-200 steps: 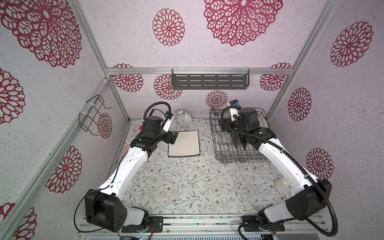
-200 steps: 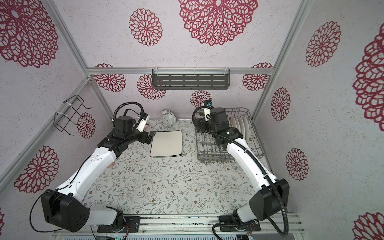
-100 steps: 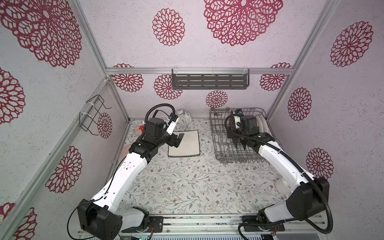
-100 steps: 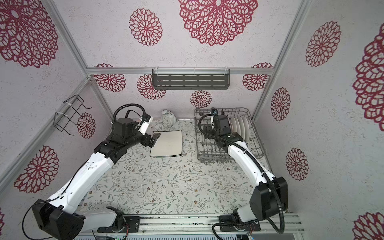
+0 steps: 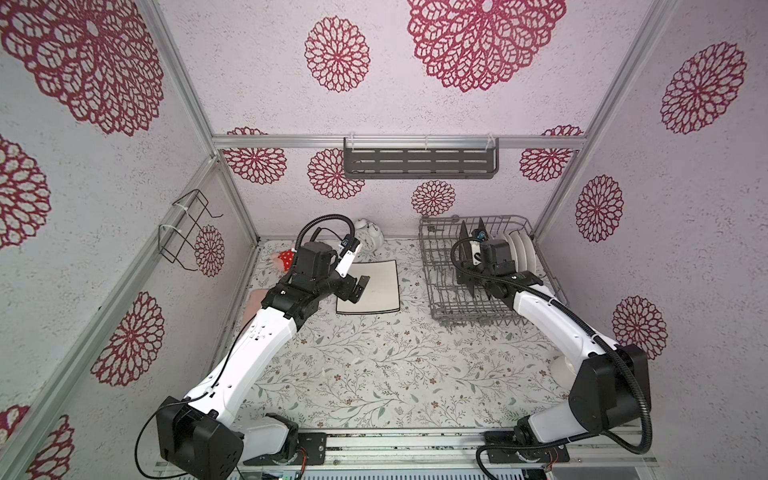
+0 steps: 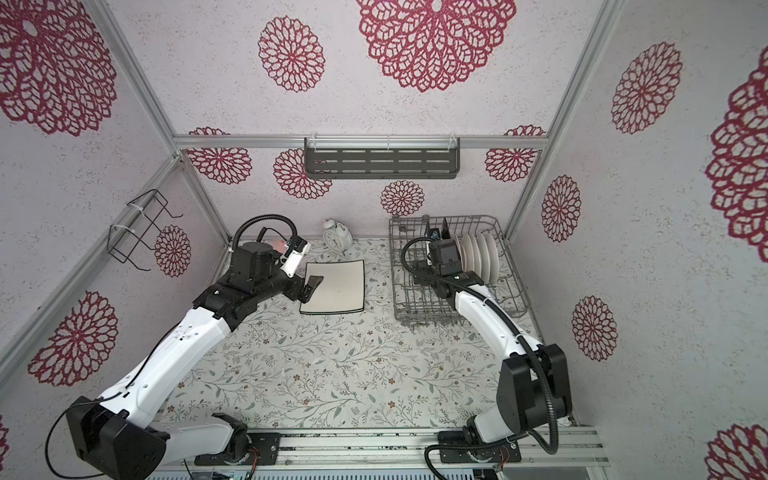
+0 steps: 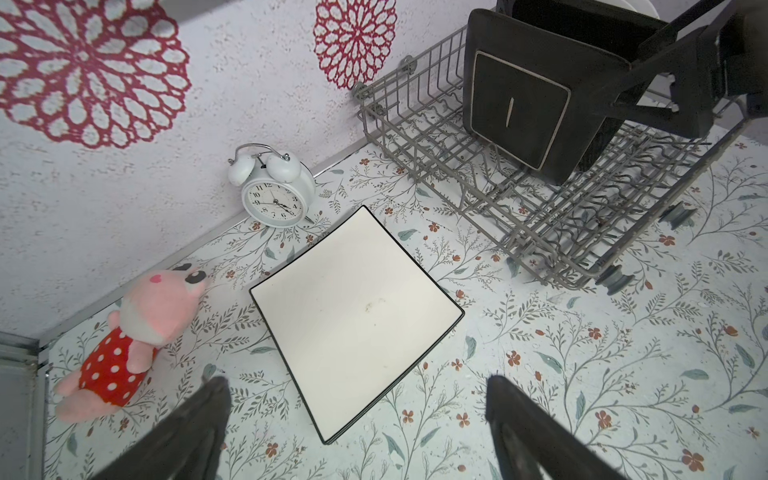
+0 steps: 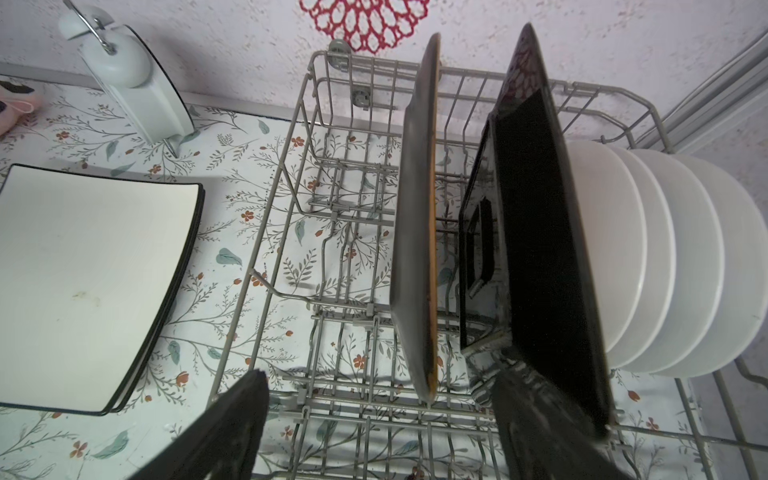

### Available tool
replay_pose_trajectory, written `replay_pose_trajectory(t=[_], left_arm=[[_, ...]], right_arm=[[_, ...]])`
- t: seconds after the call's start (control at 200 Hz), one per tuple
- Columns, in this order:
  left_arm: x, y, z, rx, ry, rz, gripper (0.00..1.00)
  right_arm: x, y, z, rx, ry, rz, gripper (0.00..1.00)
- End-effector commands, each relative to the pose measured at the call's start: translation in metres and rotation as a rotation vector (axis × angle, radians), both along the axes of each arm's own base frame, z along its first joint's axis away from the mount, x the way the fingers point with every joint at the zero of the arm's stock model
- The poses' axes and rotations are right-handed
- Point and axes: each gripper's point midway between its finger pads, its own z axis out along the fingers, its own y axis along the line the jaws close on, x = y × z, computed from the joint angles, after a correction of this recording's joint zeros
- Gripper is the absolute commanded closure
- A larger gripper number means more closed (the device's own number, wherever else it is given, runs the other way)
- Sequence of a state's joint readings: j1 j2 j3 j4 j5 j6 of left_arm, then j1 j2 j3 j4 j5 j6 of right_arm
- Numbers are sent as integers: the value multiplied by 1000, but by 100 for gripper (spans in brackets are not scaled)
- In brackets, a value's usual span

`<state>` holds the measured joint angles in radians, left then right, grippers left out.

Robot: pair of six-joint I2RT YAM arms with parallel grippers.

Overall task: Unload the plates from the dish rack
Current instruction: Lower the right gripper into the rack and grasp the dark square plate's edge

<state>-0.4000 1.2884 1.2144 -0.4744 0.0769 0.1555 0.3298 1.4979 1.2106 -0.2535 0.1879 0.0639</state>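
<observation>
Our left gripper (image 5: 358, 290) hangs with its jaws wide apart over the left edge of the stacked white square plates (image 5: 376, 286), which lie flat at twelve o'clock on the table. At one o'clock our right gripper (image 8: 380, 374), jaws apart, straddles a dark-backed square plate (image 8: 415, 249) standing in the dish rack (image 5: 465, 316). Round white plates (image 8: 665, 270) stand to the right of it.

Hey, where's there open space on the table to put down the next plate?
The table's wide front half, nearer than the plate stack and rack, is mostly bare, with a white mug at its right edge. The narrow strip between those two is free too. The back left is crowded: toy, clock, stack.
</observation>
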Motion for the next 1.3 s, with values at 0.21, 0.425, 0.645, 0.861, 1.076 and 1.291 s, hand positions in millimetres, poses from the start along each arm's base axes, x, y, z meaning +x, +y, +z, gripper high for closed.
replay_pose_trajectory(t=[0.21, 0.425, 0.645, 0.861, 1.076, 1.291], left_arm=[[-6, -5, 0, -2, 3, -22, 3], [-6, -5, 0, 0, 1, -22, 3], [-3, -5, 1, 11, -5, -26, 3], [2, -6, -5, 31, 10, -26, 3], [4, -9, -10, 44, 20, -39, 3], [7, -10, -12, 46, 24, -43, 3]], right_arm=[[18, -8, -11, -26, -37, -39, 16], [30, -11, -19, -70, -61, -53, 23], [40, -11, -33, -94, -49, -51, 26], [46, -10, -41, -103, -56, -39, 30], [52, -9, -46, -106, -60, -24, 38], [57, -11, -49, -94, -69, -20, 45]])
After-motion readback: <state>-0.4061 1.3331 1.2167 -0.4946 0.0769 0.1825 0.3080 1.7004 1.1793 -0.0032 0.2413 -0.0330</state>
